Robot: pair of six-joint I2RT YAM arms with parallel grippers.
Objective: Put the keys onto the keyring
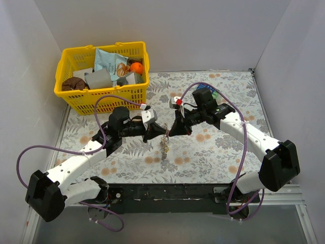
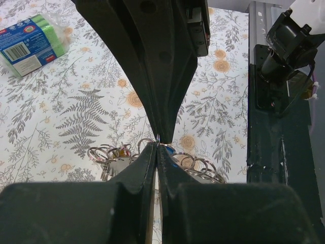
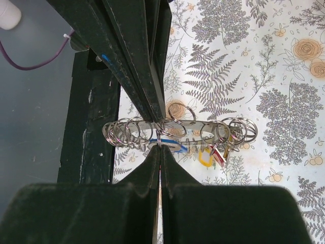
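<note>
The keyring point(image 3: 198, 123), a large thin hoop seen edge-on, hangs in the air over the table middle point(image 1: 165, 144) with several small split rings strung on it. Keys hang from it: a blue-headed one point(image 3: 170, 146), a yellow one point(image 3: 205, 156) and a red one point(image 3: 219, 157). My left gripper point(image 2: 157, 144) is shut on the hoop's edge, its fingers point(image 3: 147, 96) coming in nearly sideways onto the hoop. My right gripper point(image 3: 160, 148) is shut on a thin small ring right by the blue key, tip to tip with the left one. In the top view the left gripper point(image 1: 154, 133) and right gripper point(image 1: 173, 130) meet above the hanging bunch.
A yellow basket point(image 1: 71, 95) full of odds and ends stands at the back left. A blue-green packet point(image 2: 30, 43) lies on the floral cloth behind the right wrist. The black base rail point(image 2: 274, 127) runs along the near edge.
</note>
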